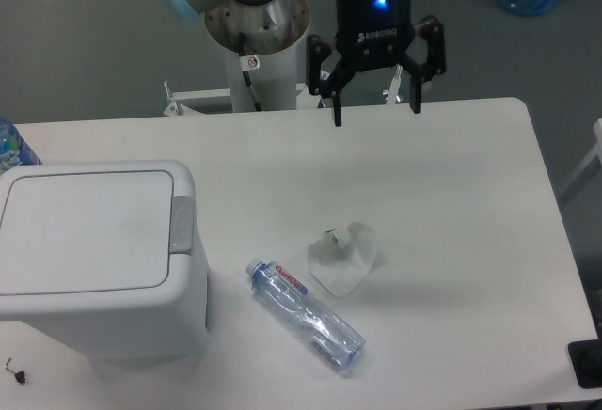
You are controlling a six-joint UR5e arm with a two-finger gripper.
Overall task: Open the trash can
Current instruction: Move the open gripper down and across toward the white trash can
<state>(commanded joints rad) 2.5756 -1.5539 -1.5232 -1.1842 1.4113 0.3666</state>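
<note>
The trash can [99, 264], standing closed at the worktop's [451, 194] left front corner, looks like light, stiff, smooth plastic best worked by pressing its grey tab [182, 225], while the end effector [376, 107] hangs spread and empty, well apart.

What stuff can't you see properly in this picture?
- Inside of the trash can: the shut lid hides it.
- Blue-capped thing at the left edge: cut off, partly behind the can.
- Tiny dark bits at bottom left: too small to tell.
- Label on the water bottle: too small to read.
- Black thing at bottom right: cut off.
- Robot arm above the open end effector: cut off at the top.
</note>
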